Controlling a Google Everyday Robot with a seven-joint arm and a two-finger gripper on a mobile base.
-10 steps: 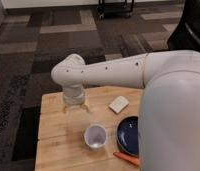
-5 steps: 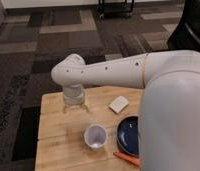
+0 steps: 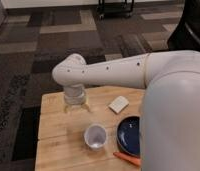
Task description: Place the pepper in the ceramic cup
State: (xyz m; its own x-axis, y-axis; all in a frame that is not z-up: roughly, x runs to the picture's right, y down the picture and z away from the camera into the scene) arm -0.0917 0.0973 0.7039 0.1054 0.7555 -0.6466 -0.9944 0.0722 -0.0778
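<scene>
Pointing down behind the ceramic cup [image 3: 95,136], tool [image 3: 76,106] (pepper [image 3: 127,158] apart).

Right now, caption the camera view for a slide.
Claw over the table beyond the ceramic cup; pepper lies beside the blue bowl.

Tabletop layout, five entries.
On the table [image 3: 55,145]: ceramic cup [image 3: 95,136] front-centre; bowl [image 3: 129,136] just right of it; pepper [image 3: 127,158] before the bowl; block [image 3: 118,104] behind the bowl; gripper [image 3: 76,106] above the table, behind-left of the cup.

Grey-brown patchwork carpet [image 3: 38,47]; wooden table [image 3: 55,131]; dark cart [image 3: 115,7] behind.
</scene>
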